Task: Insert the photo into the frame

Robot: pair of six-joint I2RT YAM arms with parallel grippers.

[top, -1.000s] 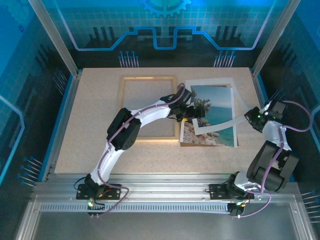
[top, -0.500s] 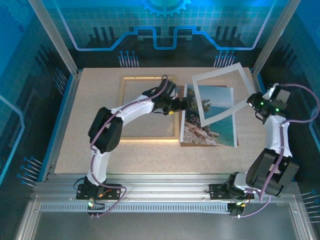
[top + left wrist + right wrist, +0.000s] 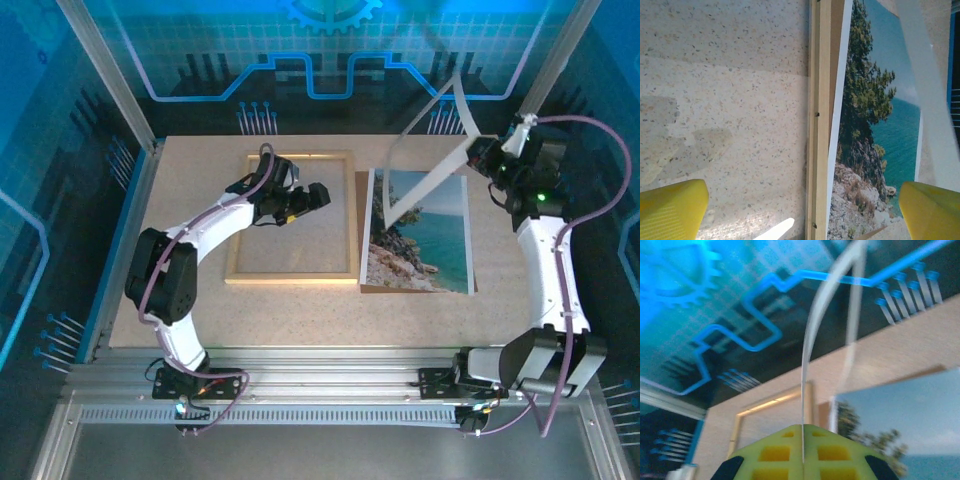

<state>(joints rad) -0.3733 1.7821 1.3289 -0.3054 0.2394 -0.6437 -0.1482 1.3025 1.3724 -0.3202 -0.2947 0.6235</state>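
The photo (image 3: 425, 235) of a rocky coast lies flat right of centre on a brown backing board (image 3: 415, 290). Beside it on the left lies the light wood frame (image 3: 290, 277), with bare table inside it. My left gripper (image 3: 305, 200) hovers open over the frame's right half; its yellow fingertips (image 3: 670, 207) stand wide apart either side of the frame's right rail (image 3: 820, 125) and the photo's edge (image 3: 865, 125). My right gripper (image 3: 487, 155) is raised at the back right. It is shut on a white mat border (image 3: 430, 150), which hangs in the air above the photo.
The lifted mat (image 3: 812, 335) curves up in front of the blue back wall. Metal posts (image 3: 110, 80) stand at the table's back corners. The table's near edge (image 3: 300, 340) meets an aluminium rail.
The right gripper has lifted the white mat off the photo, up and toward the back. The left arm has drawn back left, from the photo's edge to over the frame.
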